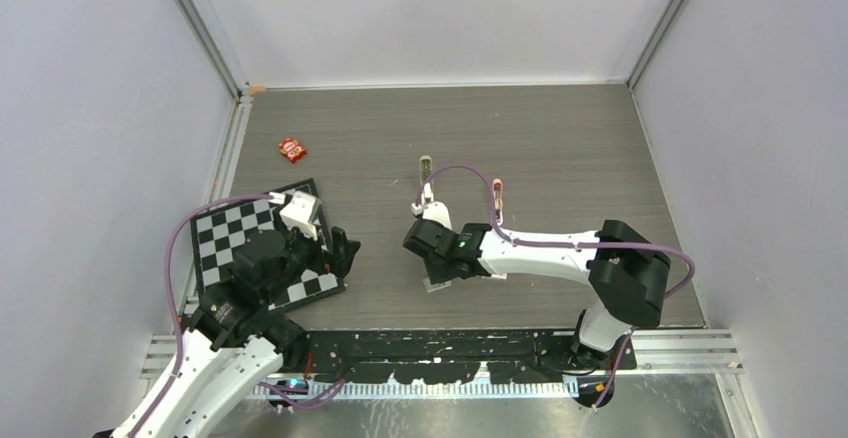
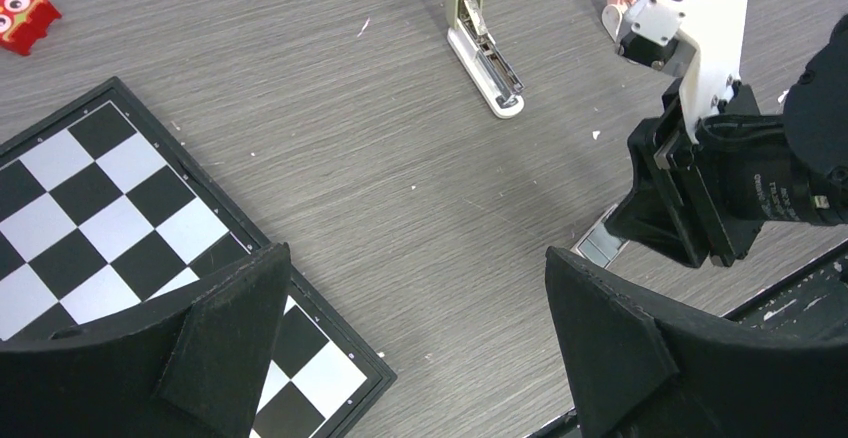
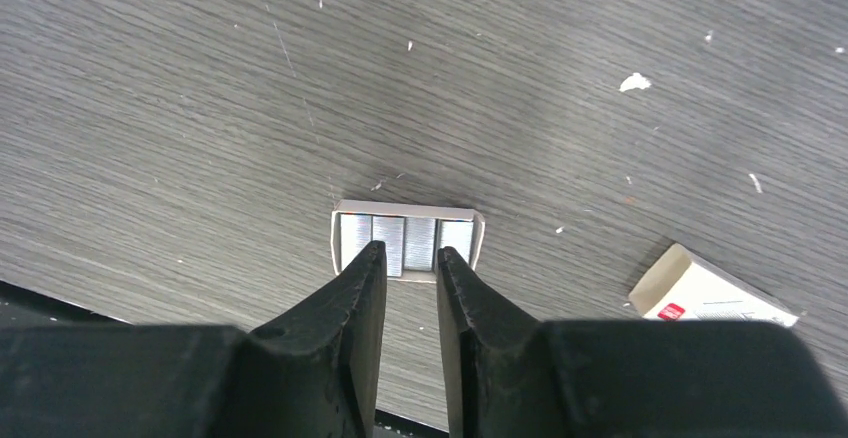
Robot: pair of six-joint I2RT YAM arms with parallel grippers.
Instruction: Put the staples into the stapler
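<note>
Staples (image 3: pixel 405 233): 4 silvery strips in white tray (image 3: pixel 336 238). Right tool (image 3: pixel 410 251) narrowly parted at them; left tool (image 2: pixel 415 251) spread.

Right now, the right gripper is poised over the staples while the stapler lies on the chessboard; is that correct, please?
Not quite: the stapler lies on the bare table, off the chessboard, as the top external view shows. The right gripper is over the staples.

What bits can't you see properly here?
Stapler: left wrist view, far end cut off by top edge.
Staples: right wrist view, near edge hidden by right gripper; whether gripped, unclear.
Box: right wrist view, print too small, bottom behind gripper.
</note>
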